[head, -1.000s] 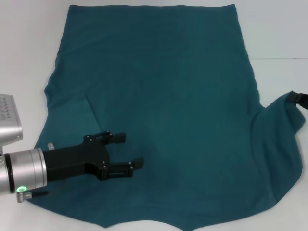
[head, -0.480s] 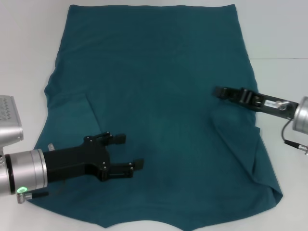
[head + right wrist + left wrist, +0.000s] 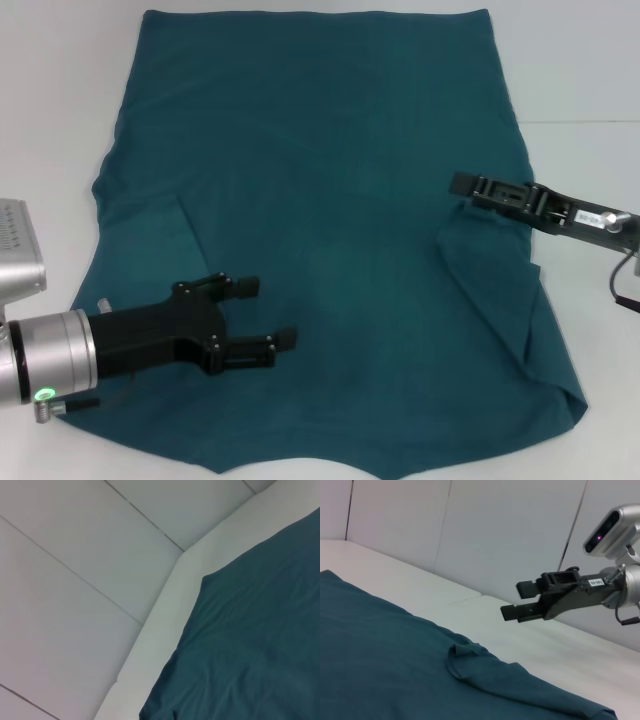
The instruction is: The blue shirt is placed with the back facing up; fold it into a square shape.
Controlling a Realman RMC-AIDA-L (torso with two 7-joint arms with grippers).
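Observation:
The blue shirt (image 3: 330, 200) lies flat on the white table, plain side up. Its right sleeve (image 3: 490, 270) is folded inward over the body; the sleeve's tip (image 3: 462, 651) also shows in the left wrist view. My right gripper (image 3: 462, 186) hovers above that fold, near the shirt's right edge. It is open, and the left wrist view shows nothing between the fingers of the right gripper (image 3: 512, 600). My left gripper (image 3: 272, 313) stands open just over the lower left of the shirt, holding nothing. The left sleeve (image 3: 140, 215) is folded in too.
White table (image 3: 60, 100) surrounds the shirt on the left, with more on the right (image 3: 590, 80). A seam in the table (image 3: 580, 122) runs along the right. In the right wrist view, the shirt's (image 3: 250, 645) far corner lies near the pale wall panels (image 3: 75, 555).
Two seconds ago the right sleeve was stretched out to the right. It now lies folded inward, released, and my right gripper has moved inward to the left and risen a little. The left arm stayed still.

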